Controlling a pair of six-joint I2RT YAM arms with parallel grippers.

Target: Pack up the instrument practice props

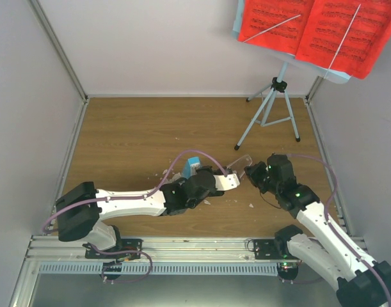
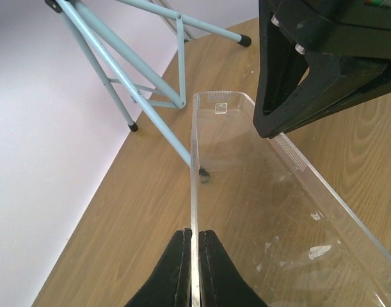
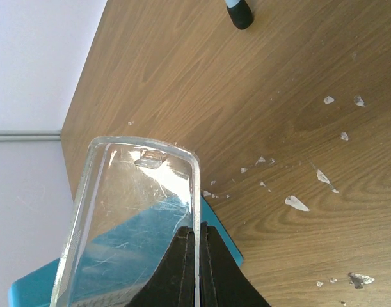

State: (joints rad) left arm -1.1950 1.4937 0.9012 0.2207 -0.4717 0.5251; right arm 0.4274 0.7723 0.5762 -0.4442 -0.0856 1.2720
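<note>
The clear rectangular piece (image 1: 241,160) is held above the wooden floor between both arms. My left gripper (image 2: 195,233) is shut on one thin wall of the clear piece (image 2: 259,192). My right gripper (image 3: 196,230) is shut on another wall of the piece (image 3: 131,211); its black fingers (image 2: 288,83) show at the far end in the left wrist view. The small blue box (image 1: 192,165) stands behind the left wrist and shows through the piece as the blue box (image 3: 224,240). The pale-blue music stand (image 1: 275,105) stands at the back right with the red sheet-music pages (image 1: 317,29) on it.
Small white scraps (image 3: 296,203) lie scattered on the wood near the grippers, and more scraps (image 1: 251,206) lie by the front. The stand's tripod legs (image 2: 118,64) are close beyond the clear piece. White walls close in the left, back and right sides.
</note>
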